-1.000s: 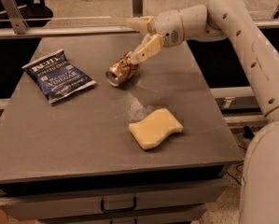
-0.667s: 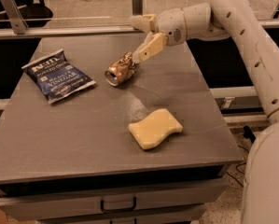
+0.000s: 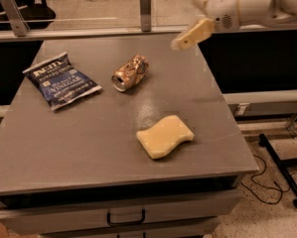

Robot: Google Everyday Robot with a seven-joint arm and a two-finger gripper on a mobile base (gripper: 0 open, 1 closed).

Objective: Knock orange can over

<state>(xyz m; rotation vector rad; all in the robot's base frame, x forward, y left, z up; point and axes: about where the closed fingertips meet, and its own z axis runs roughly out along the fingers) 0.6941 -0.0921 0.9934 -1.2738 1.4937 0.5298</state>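
The orange can [image 3: 130, 72] lies on its side on the grey table [image 3: 88, 148], left of the middle towards the back. Its silver top faces the front left. It is orange-brown with pale mottled marks. My gripper [image 3: 186, 36] hangs in the air above the table's back right part, to the right of the can and well apart from it. It holds nothing that I can see. The white arm [image 3: 247, 4] reaches in from the upper right.
A dark blue chip bag [image 3: 61, 80] lies flat at the back left. A yellow sponge [image 3: 165, 136] lies front right of the middle. A drawer with a handle [image 3: 125, 217] sits under the table's front edge. Railing posts [image 3: 145, 6] stand behind the table.
My gripper has pulled back from the can, up and to the right. The can lies on its side in about the same place.
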